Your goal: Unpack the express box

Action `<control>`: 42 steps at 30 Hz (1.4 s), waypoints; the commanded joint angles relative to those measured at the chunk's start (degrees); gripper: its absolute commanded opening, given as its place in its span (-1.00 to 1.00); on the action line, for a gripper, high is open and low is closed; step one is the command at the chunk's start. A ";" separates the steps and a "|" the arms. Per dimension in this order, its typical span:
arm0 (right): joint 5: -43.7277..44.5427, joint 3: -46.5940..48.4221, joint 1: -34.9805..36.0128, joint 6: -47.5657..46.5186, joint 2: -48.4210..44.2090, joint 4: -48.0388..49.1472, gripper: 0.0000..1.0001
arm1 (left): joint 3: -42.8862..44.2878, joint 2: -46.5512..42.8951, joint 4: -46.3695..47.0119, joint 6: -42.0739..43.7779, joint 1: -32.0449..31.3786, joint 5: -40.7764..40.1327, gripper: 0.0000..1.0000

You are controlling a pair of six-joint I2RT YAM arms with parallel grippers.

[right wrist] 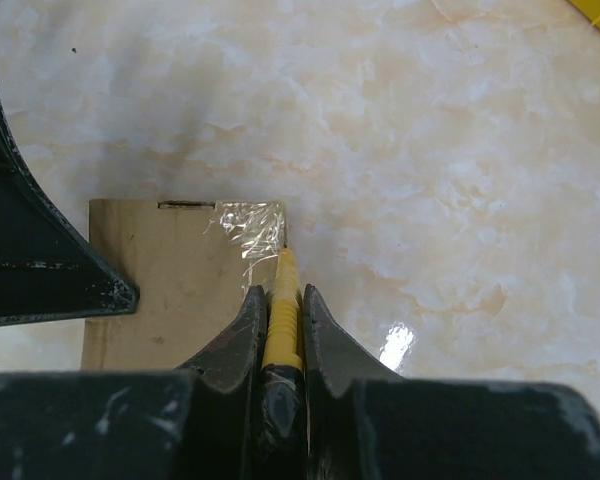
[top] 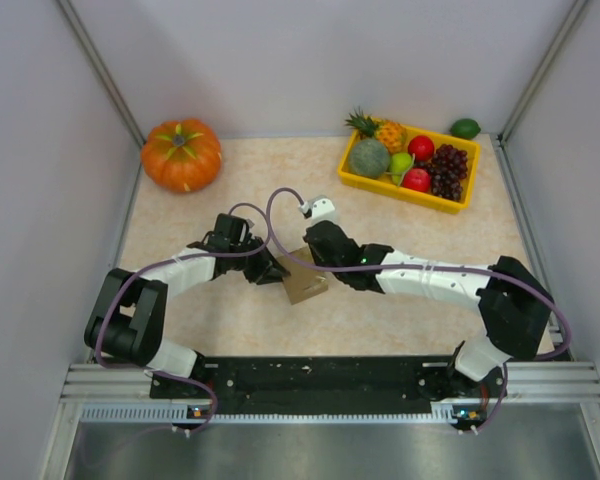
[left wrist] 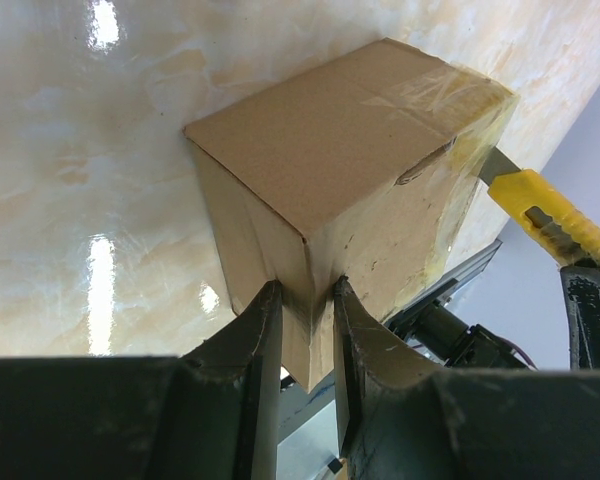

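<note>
1. Clamped in the right end effector point(right wrist: 282, 300) — a yellow utility knife point(right wrist: 284, 272), jaws closed on its handle, blade tip laid at the taped seam point(right wrist: 250, 225) on the express box point(right wrist: 160, 270).
2. Pinched in the left end effector point(left wrist: 305, 300) — the box's near corner edge, jaws narrow, cardboard wedged between them.
3. Step in hand, by judgement: slitting the tape, with the flaps closed and nothing unpacked yet.
4. Called for next, on this reading: drawing the blade along the seam at shallow depth, bracing the box against the pull, and guarding against a slip toward the bracing side.
5. Box placement: mid-desk point(top: 240, 320), between both end effectors and touching only the left one. Directly ahead of the left one; under the knife tip on the right. Flat or tilted — cannot tell.
6. Well apart at the back: pumpkin point(top: 181, 155), fruit tray point(top: 380, 190).
</note>
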 commanded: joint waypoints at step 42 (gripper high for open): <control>-12.23 7.83 -0.15 11.84 -5.62 -27.30 -1.00 | -0.79 0.22 -2.77 -7.45 -0.07 -11.28 -1.00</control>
